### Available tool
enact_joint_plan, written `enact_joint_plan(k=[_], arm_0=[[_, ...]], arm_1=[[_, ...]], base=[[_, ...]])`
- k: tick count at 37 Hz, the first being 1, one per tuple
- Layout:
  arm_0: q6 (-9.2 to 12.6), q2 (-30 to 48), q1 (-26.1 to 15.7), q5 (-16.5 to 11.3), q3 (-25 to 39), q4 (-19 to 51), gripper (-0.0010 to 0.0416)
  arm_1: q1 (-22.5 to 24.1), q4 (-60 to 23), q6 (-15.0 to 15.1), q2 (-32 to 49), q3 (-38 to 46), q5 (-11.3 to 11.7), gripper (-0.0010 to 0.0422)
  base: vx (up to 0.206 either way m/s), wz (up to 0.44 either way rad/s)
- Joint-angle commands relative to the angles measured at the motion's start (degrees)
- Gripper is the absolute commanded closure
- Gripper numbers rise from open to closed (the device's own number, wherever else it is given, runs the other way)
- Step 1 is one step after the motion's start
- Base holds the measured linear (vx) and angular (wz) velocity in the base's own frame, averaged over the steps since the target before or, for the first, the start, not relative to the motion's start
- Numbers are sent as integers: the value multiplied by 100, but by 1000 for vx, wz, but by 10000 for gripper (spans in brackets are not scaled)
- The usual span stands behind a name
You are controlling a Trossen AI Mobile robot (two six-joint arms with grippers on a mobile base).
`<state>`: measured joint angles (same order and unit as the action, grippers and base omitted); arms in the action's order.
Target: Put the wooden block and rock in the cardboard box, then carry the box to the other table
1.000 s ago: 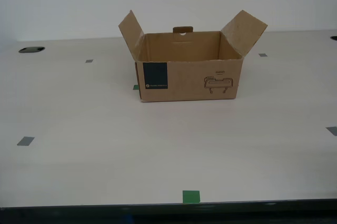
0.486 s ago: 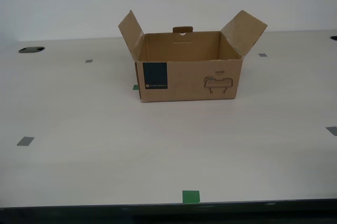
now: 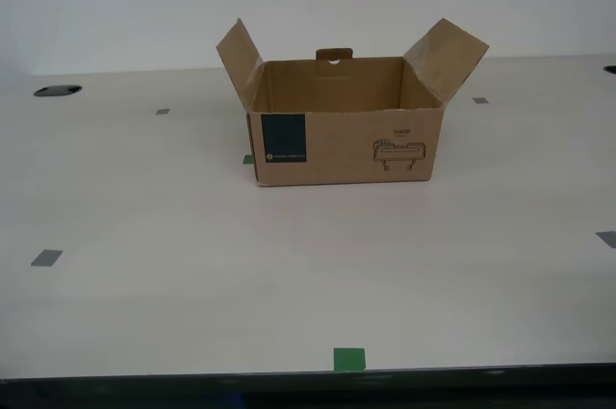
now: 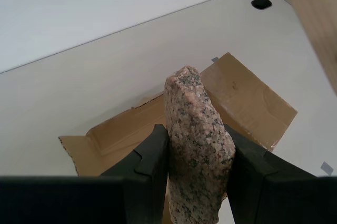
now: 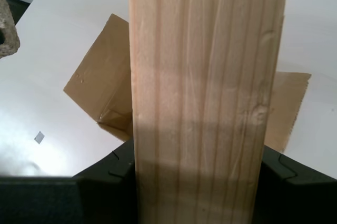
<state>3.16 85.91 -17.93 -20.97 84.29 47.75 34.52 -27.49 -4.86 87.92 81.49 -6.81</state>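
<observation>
While the cardboard box (image 3: pixel 345 120) sits open at the exterior view's upper centre on the table (image 3: pixel 144 236), the second gripper (image 4: pixel 197 153) pinches the rock (image 4: pixel 196 145) and the first gripper (image 5: pixel 197 155) clamps the wooden block (image 5: pixel 202 92), both above it.

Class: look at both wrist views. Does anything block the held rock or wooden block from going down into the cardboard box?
Nothing visible does. The rock and the wooden block hang over the cardboard box, whose flaps stand open.

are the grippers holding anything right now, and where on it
Yes, both. My second gripper clamps the rock by its lower sides. My first gripper holds the wooden block by its two long edges near one end.
</observation>
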Motion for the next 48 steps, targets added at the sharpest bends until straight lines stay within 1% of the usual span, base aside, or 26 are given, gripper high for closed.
enact_joint_plan(k=[1,4,6,8,13,16,17,20,21,25,28,32,37,40,45,48], arm_0=[[175,-4,-39,-31,-326,-382,406],[240,-4,-52,-31,-544,-509,406],[291,-4,-55,-31,-682,-599,406],[293,-4,-57,-31,-796,-619,406],[297,-4,-66,-31,-1008,-708,406],[315,-2,-66,-31,-1113,-813,406],[323,22,-68,-31,-1134,-859,406],[442,122,-83,-55,-1154,-955,406],[446,186,-83,-68,-1156,-986,406],[446,426,-90,-155,-1152,-1104,406],[439,623,-90,-155,-1150,-1200,406],[439,855,-90,-219,-1150,-1325,406],[439,1152,-94,-660,-1150,-1488,406],[435,1316,-94,-664,-1150,-1537,406],[393,1486,-98,-669,-1154,-1622,406],[378,1502,-98,-664,-1161,-1633,406]], arm_1=[[4,129,-48,-4,-136,-39,413],[7,140,-79,-4,-254,-52,413],[7,151,-114,-4,-319,-111,413],[7,177,-131,-4,-380,-146,413],[7,319,-146,-2,-514,-146,413],[9,400,-162,140,-531,-155,413],[13,407,-170,192,-529,-203,413],[15,420,-269,468,-509,-533,413],[15,420,-269,573,-498,-595,413],[28,422,-243,907,-431,-610,413],[20,420,-157,1051,-369,-610,413],[0,481,120,1180,-319,-573,413],[-2,531,516,1344,-321,-575,413],[0,509,776,1467,-332,-570,413],[-2,511,1095,1668,-365,-575,413],[-4,511,1128,1738,-380,-581,413]], base=[[0,0],[0,0],[0,0],[0,0],[0,0],[0,0],[0,0],[0,0],[0,0],[0,0],[0,0],[0,0],[0,0],[0,0],[0,0],[0,0]])
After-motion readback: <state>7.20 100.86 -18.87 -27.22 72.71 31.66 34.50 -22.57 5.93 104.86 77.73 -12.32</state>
